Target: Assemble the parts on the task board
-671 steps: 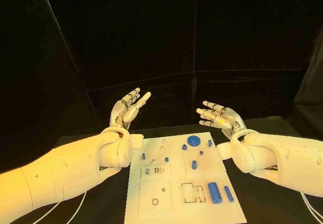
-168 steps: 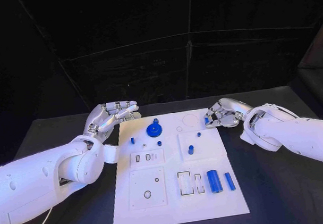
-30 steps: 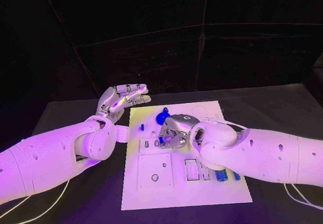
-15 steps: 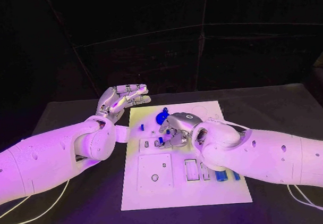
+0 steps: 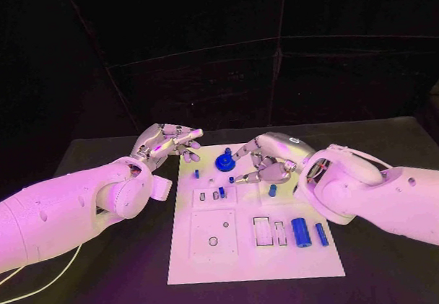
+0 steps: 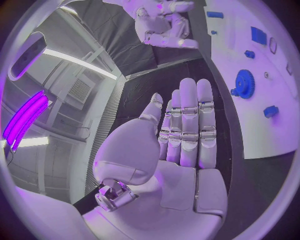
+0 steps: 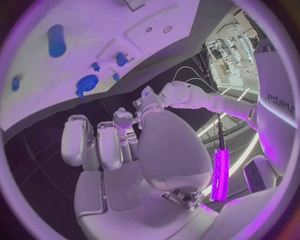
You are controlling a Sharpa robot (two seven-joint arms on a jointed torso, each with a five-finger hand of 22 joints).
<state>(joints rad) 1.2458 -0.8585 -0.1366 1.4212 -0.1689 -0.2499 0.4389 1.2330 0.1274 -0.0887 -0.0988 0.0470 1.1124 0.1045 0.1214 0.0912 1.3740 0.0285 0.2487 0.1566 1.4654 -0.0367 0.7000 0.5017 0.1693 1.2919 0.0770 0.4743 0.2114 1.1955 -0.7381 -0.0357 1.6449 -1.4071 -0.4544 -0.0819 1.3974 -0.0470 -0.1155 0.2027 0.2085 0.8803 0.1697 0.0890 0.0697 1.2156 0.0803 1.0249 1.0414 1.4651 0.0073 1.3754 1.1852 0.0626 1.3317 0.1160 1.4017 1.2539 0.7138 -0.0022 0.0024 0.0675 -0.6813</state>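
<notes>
- Right hand: fingers curled in over the upper middle of the task board. Right wrist view shows the fingers bent beside the thumb with nothing visible between them. Head view can't confirm a pinch, so I cannot tell whether it holds a part.
- Left hand: left wrist view shows the fingers straight and side by side, thumb set apart, palm bare. It holds nothing. It hovers just off the board's far left corner, above the black table.
- Blue gear: sits on the board's far end, between the two hands, just beside the right hand's fingertips. Also seen in the left wrist view.
- Short blue peg: on the board right below the right hand, apart from it.
- Small blue pegs near the gear: one at the board's left edge, one beside the slots.
- Large blue cylinder and thin blue rod: side by side on the board's near right part, well apart from both hands.
- White rectangular slots lie left of the cylinder; a square recess with a small oval hole lies on the near left.
</notes>
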